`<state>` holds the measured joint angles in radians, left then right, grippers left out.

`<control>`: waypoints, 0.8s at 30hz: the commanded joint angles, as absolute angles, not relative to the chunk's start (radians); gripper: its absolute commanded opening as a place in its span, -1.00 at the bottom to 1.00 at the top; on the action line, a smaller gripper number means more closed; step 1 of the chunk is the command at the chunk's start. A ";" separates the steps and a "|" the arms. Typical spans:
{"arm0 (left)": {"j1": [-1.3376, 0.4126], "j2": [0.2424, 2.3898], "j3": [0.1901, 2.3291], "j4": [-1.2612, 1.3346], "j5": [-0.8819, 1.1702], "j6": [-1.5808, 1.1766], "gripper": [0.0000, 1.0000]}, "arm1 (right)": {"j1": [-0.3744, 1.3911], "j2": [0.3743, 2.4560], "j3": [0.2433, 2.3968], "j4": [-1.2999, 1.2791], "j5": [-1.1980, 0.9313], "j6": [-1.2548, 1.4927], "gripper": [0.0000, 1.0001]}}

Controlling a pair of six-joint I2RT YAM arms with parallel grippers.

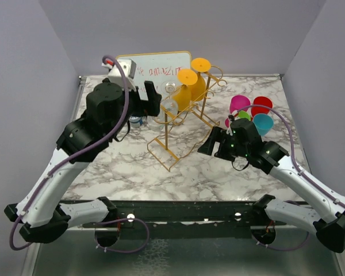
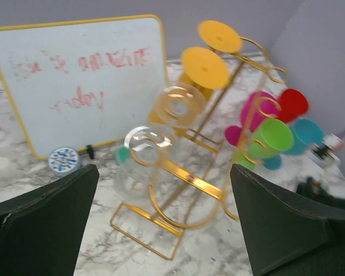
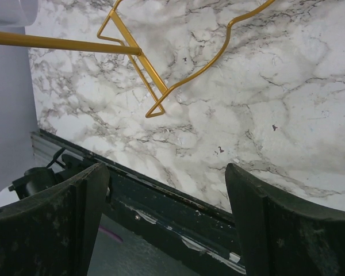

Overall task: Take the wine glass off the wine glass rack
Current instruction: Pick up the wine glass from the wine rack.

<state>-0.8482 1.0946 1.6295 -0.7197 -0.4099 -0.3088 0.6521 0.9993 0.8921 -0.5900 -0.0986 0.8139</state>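
Observation:
The gold wire wine glass rack (image 1: 173, 127) stands mid-table; it also shows in the left wrist view (image 2: 191, 179). Two clear wine glasses (image 2: 142, 162) (image 2: 178, 107) and two yellow ones (image 2: 204, 66) hang upside down on its rails. From above, the nearer clear glass (image 1: 166, 108) is just right of my left gripper (image 1: 154, 103). That gripper (image 2: 164, 230) is open and empty and faces the rack's low end. My right gripper (image 1: 214, 148) is open and empty just right of the rack. In its own view (image 3: 167, 224) it points at the near table edge, with the rack's foot (image 3: 152, 86) above.
A yellow-framed whiteboard (image 1: 161, 62) leans behind the rack. Pink, red, green and teal plastic cups (image 1: 250, 112) cluster at the right. A small blue-white round object (image 2: 63, 160) lies at the whiteboard's foot. The table's dark front rail (image 3: 178, 201) is along the near edge.

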 commanded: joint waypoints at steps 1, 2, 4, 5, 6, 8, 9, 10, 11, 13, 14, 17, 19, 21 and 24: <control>-0.545 1.182 1.652 -0.747 -0.149 -0.317 0.97 | 0.646 0.984 0.927 -0.649 -0.124 0.814 0.74; -0.479 1.198 1.656 -0.742 -0.072 -0.327 0.97 | 0.646 0.978 0.931 -0.654 -0.124 0.813 0.74; -0.402 1.220 1.654 -0.720 0.046 -0.342 0.97 | 0.646 0.964 0.933 -0.662 -0.120 0.813 0.74; -0.375 1.227 1.648 -0.702 0.090 -0.350 0.97 | 0.645 0.956 0.934 -0.665 -0.116 0.812 0.75; -0.351 1.233 1.642 -0.685 0.138 -0.359 0.97 | 0.645 0.949 0.933 -0.669 -0.112 0.813 0.74; -0.306 1.242 1.624 -0.657 0.230 -0.383 0.91 | 0.645 0.937 0.930 -0.676 -0.103 0.815 0.75; -0.289 1.240 1.611 -0.636 0.286 -0.394 0.88 | 0.646 0.931 0.928 -0.677 -0.099 0.817 0.75; -0.273 1.235 1.595 -0.619 0.319 -0.404 0.85 | 0.646 0.927 0.926 -0.679 -0.096 0.819 0.75; -0.256 1.230 1.581 -0.606 0.347 -0.414 0.81 | 0.646 0.925 0.924 -0.679 -0.094 0.822 0.75; -0.231 1.223 1.551 -0.577 0.419 -0.432 0.66 | 0.645 0.927 0.920 -0.679 -0.094 0.823 0.75; -0.218 1.223 1.535 -0.564 0.458 -0.441 0.62 | 0.646 0.928 0.919 -0.678 -0.098 0.824 0.75; -0.196 1.235 1.495 -0.554 0.536 -0.449 0.47 | 0.646 0.937 0.921 -0.676 -0.109 0.820 0.75; -0.192 1.234 1.471 -0.551 0.530 -0.452 0.39 | 0.646 0.940 0.923 -0.679 -0.109 0.819 0.75; -0.190 1.229 1.453 -0.542 0.523 -0.452 0.37 | 0.646 0.937 0.923 -0.678 -0.106 0.820 0.75; -0.190 1.244 1.447 -0.531 0.561 -0.449 0.33 | 0.646 0.934 0.913 -0.666 -0.107 0.829 0.75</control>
